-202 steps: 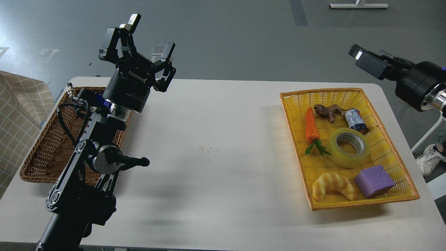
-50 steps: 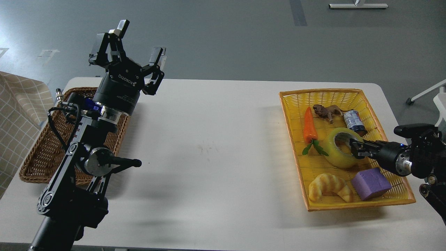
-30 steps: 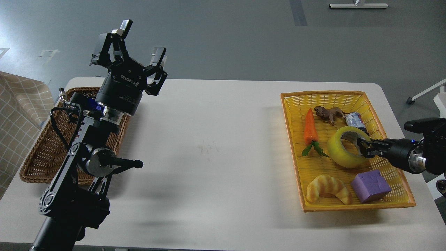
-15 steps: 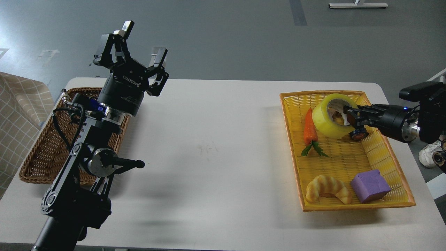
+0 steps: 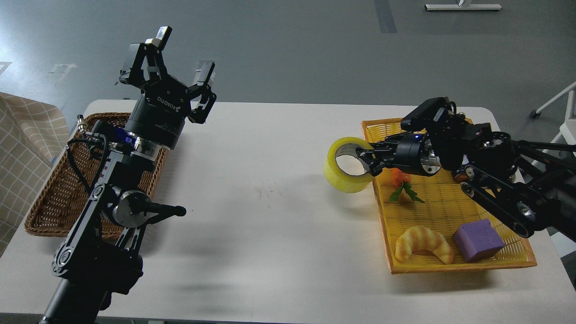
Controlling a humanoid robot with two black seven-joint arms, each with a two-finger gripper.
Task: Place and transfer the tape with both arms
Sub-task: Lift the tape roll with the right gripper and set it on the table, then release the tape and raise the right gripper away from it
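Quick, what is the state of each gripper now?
Left gripper: open, jaws spread wide, holding nothing.
Right gripper: closed on the tape, gripping the roll's wall.

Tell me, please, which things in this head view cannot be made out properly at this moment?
- Carrot: mostly hidden behind the right claw and its wrist.
- Back of the yellow basket: covered by the right arm, so nothing lying there can be seen.
- Brown basket: partly blocked by the left arm.
- Tape: its right rim is masked by the claw's fingers.
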